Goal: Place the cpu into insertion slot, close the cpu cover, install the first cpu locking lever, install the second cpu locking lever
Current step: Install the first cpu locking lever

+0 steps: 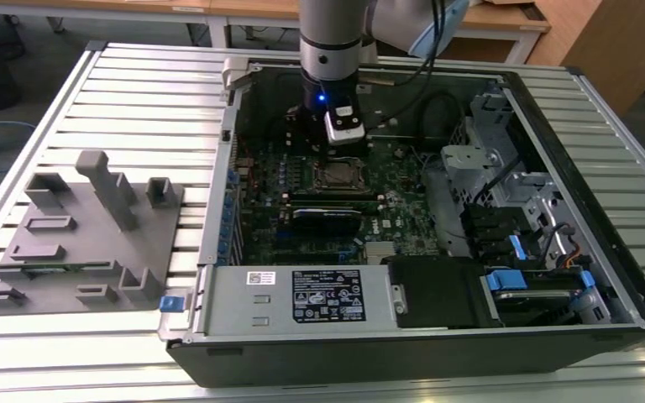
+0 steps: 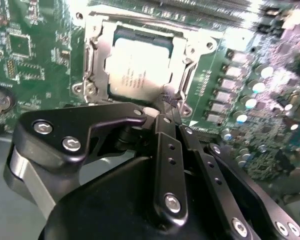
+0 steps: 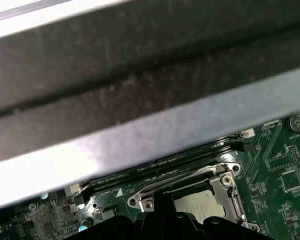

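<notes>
Exterior view: an open computer case (image 1: pixel 591 210) lies on a slatted metal table (image 1: pixel 132 109), with a grey plastic fixture (image 1: pixel 81 239) resting on the table toward the exterior view's left. The robot arm (image 1: pixel 332 38) reaches down into the case, and its gripper (image 1: pixel 345 138) hangs just above the green motherboard (image 1: pixel 401 214), close to the insertion slot (image 1: pixel 339 176), which sits near the middle of the board. A black expansion card (image 1: pixel 325 220) lies just beside the slot, on the side nearer the power supply (image 1: pixel 300 295).

Second wrist view: the cpu (image 2: pixel 139 70) is seated in the insertion slot (image 2: pixel 92 70), its silvery-grey top showing through the square opening of the cpu cover (image 2: pixel 187 52), which lies flat over the chip's edges. The gripper (image 2: pixel 166 102) has its black fingers (image 2: pixel 167 145) pressed together, with their tips at the slot's frame edge, touching or almost touching it; whether they pinch a thin lever there cannot be told.

First wrist view: the cpu (image 3: pixel 200 206) and the metal frame (image 3: pixel 225 187) of the slot appear beyond a blurred grey case wall (image 3: pixel 140 100) close to the camera.
</notes>
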